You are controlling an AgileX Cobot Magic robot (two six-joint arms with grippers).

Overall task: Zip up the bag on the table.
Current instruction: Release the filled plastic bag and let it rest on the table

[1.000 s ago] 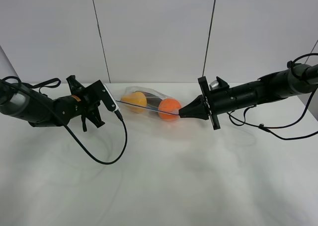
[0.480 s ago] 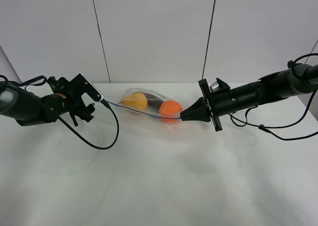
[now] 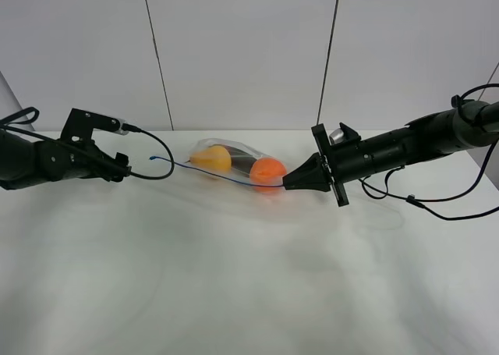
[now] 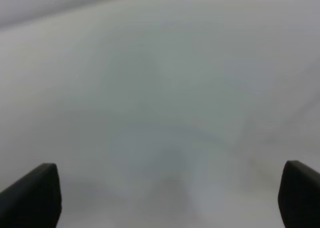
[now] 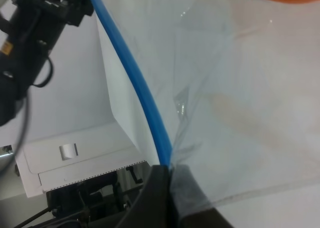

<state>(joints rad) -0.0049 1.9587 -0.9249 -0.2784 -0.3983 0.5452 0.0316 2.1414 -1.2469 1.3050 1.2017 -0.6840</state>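
Just beside the right claw (image 3: 284,182), off its tip: an orange (image 3: 267,170), then a dark item (image 3: 240,162) and a yellow pear (image 3: 212,158) farther out along the same line. Well behind the claw, a pale grey wall (image 3: 242,51) cut by two thin dark seams (image 3: 157,58).

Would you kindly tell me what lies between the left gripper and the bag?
In the exterior high view, a black cable loop and the loose end of the bag's blue seal strip lie beyond the left gripper; otherwise bare table.
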